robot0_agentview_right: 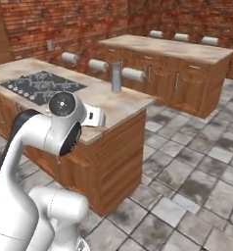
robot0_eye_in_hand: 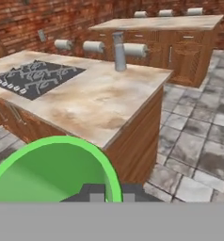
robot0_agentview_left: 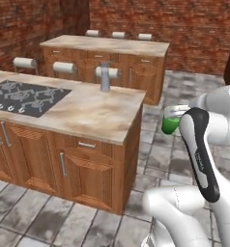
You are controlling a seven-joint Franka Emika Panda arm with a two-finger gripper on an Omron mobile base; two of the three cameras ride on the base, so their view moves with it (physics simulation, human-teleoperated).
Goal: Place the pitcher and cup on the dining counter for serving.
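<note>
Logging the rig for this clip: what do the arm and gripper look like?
A glossy white arm of rounded segments, with a black strip along one link bearing small pale lettering and a round dark-grey joint cap. No cables visible. The gripper ends in two small, dark, blocky tips.

Translucent green cup, probably plastic; matte grey pitcher.

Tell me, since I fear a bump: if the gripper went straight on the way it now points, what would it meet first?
Likely the dining counter: the gripper, shut on the cup, looks over its near corner, so the stone top comes first. The pitcher stands farther back. Depth is unclear.
</note>
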